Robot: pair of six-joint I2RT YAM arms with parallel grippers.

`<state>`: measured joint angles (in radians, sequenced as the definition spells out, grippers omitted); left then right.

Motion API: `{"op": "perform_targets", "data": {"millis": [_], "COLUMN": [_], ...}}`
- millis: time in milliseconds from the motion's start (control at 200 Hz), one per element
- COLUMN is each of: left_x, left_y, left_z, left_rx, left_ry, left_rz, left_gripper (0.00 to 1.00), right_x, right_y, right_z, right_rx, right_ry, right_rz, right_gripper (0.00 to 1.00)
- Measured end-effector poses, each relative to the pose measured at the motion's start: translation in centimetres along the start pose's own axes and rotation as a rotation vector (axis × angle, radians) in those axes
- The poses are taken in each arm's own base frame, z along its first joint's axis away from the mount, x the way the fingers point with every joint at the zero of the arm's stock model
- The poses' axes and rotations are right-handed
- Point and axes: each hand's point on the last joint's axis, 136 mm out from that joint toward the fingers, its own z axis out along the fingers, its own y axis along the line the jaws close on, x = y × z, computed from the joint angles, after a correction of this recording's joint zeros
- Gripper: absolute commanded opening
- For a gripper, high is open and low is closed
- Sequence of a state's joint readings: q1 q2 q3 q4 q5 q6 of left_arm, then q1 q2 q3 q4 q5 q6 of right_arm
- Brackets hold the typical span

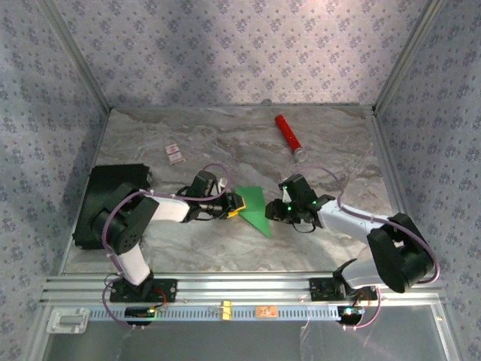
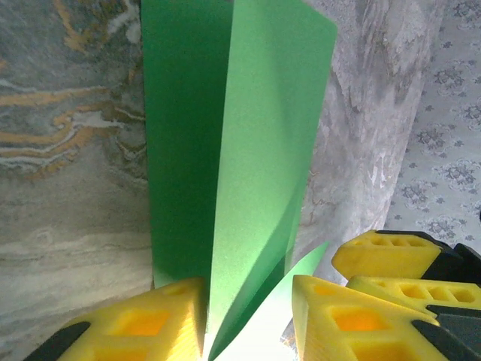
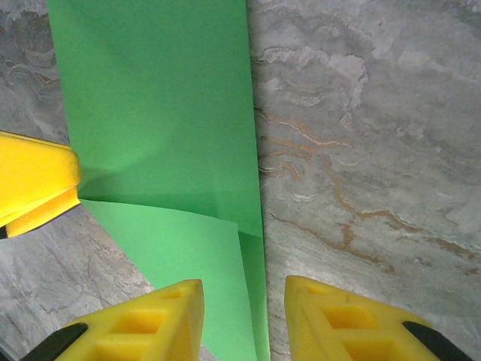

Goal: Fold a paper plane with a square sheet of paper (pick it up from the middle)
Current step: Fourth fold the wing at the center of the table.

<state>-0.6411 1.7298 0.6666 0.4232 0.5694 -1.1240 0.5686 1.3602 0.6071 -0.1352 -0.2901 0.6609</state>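
The green sheet of paper [image 1: 254, 209] lies near the middle of the marble surface [image 1: 338, 158], already creased into a shape that narrows to a point toward the near edge. The left gripper [image 1: 234, 205] is at its left edge and the right gripper [image 1: 272, 212] at its right edge. In the left wrist view the sheet of paper [image 2: 263, 150] has one flap standing up from a long crease, and the left gripper [image 2: 248, 289] has its jaws spread with that flap's lower end between them. In the right wrist view the right gripper [image 3: 244, 289] also has its jaws spread, low over the paper's straight right edge. A red cylinder [image 1: 288, 136] lies well apart at the back, a black flat box [image 1: 101, 188] at the left
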Motion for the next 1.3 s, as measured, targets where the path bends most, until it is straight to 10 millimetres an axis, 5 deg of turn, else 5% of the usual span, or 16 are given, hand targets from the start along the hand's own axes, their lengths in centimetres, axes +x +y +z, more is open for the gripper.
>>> {"op": "perform_targets", "data": {"millis": [300,770,1299], "left_x": [-0.2,-0.8,-1.2], "left_y": [-1.2,-2.6,-3.4], "left_z": [0.0,0.0,0.0], "left_rx": [0.043,0.081,0.099], "left_ry": [0.001,-0.014,-0.022], "left_rz": [-0.008,-0.021,-0.01], "left_gripper": [0.15,0.21,0.2], "right_x": [1.2,3.6,4.1], "right_y": [0.4,4.1,2.4], "right_z": [-1.0,-0.4,2.0], "right_rx": [-0.004,0.119,0.37], "right_ry": [-0.045,-0.189,-0.245], "right_rz": [-0.071,-0.577,-0.807], "right_gripper": [0.4,0.42,0.38]}}
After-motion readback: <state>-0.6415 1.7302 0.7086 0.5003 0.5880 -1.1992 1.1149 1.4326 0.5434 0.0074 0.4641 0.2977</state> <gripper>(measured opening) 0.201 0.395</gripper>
